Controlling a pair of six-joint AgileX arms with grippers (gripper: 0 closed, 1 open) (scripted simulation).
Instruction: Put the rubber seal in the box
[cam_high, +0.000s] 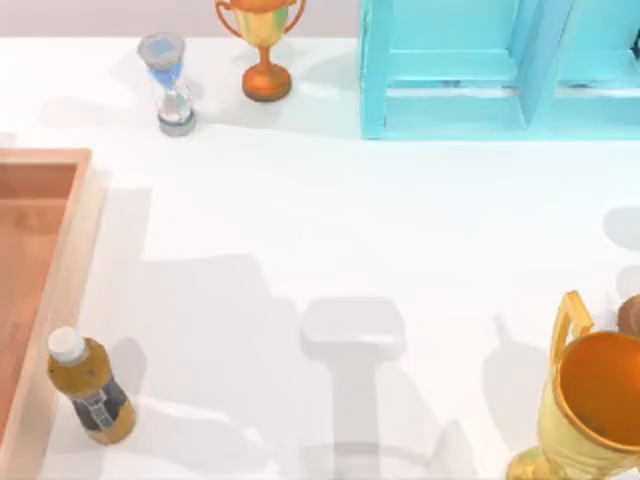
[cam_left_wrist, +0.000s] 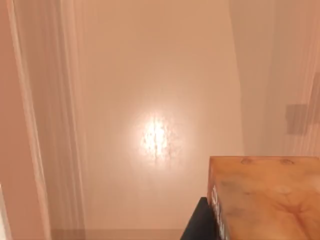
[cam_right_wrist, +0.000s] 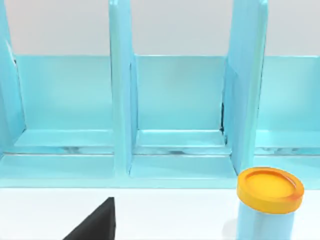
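Looming closest under the top camera, a large gold trophy (cam_high: 590, 410) is standing at the table's (cam_high: 330, 220) lower right corner. At the left edge the box (cam_high: 85, 230) is lying with its light wood rim around an orange-brown floor. An amber bottle with a white cap (cam_high: 88, 387) is standing just beside that rim. Farther back, an hourglass (cam_high: 171, 84) and a small gold trophy (cam_high: 265, 45) are standing side by side, and a turquoise shelf unit (cam_high: 480, 65) is occupying the far right.

In the left wrist view, the rubber seal (cam_left_wrist: 265, 197) is showing a tan-orange face over the box floor, touching a dark part of the left end effector (cam_left_wrist: 200, 225). I cannot tell whether it is being pinched.

In the right wrist view, the right end effector (cam_right_wrist: 95, 225) is facing the shelf compartments, near a pale blue canister with an orange lid (cam_right_wrist: 269, 200). I cannot tell whether its fingers are spread.
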